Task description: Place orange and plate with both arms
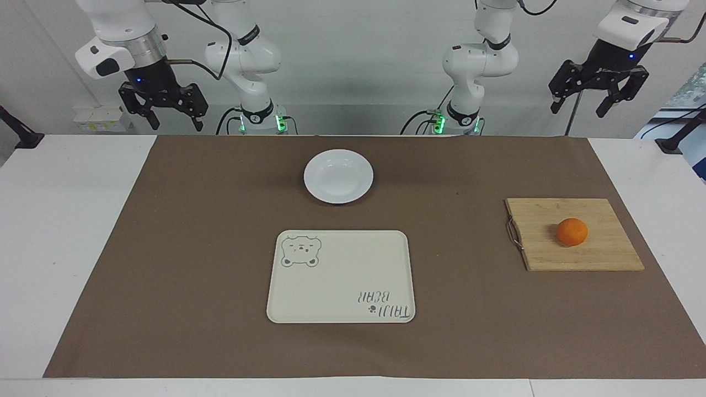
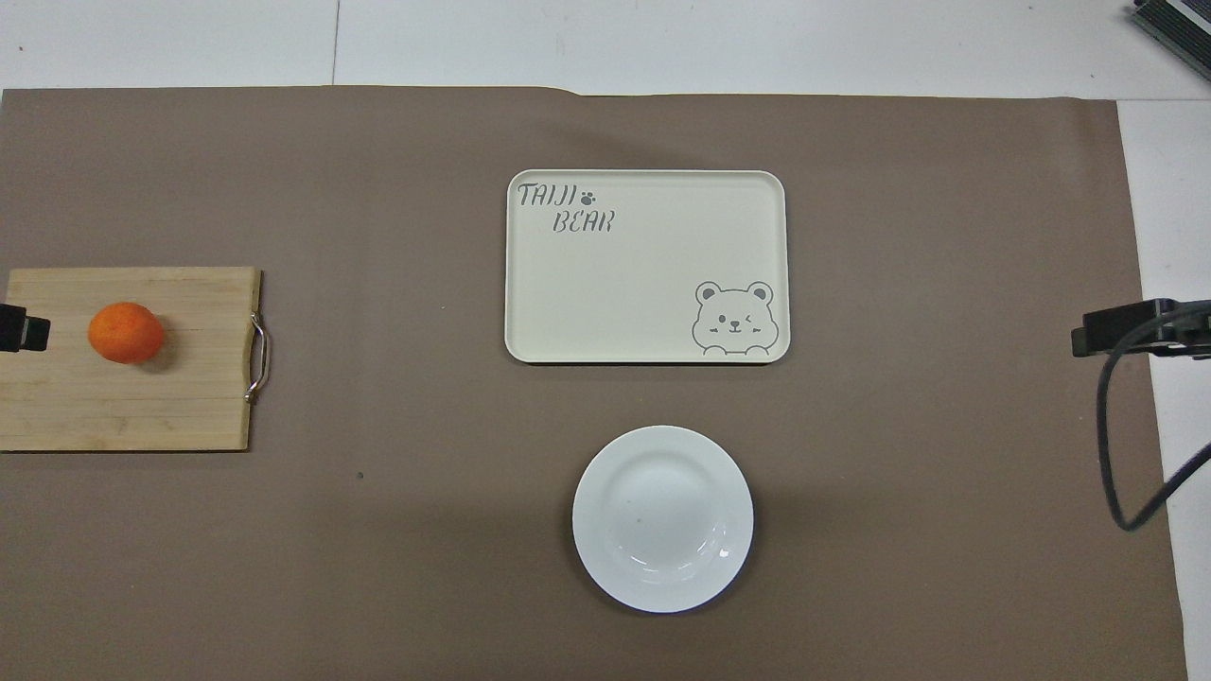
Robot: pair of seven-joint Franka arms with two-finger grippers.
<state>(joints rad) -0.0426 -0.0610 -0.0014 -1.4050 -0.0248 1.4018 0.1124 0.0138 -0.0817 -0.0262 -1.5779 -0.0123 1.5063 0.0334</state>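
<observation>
orange [image 1: 572,231] sitting on board [image 1: 601,253] | plate [image 1: 338,176] lying nearer robots than tray [image 1: 340,275] | left gripper [image 1: 598,98], right gripper [image 1: 161,110] hanging raised, jaws wide, empty | risk: orange rolling if nudged off-centre; glossy rim slipping

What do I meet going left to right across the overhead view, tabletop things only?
orange on the cutting board → tray and plate, which overlap in that direction, the plate nearer the robots. Both pincers hang open in the air at the table's ends.
</observation>
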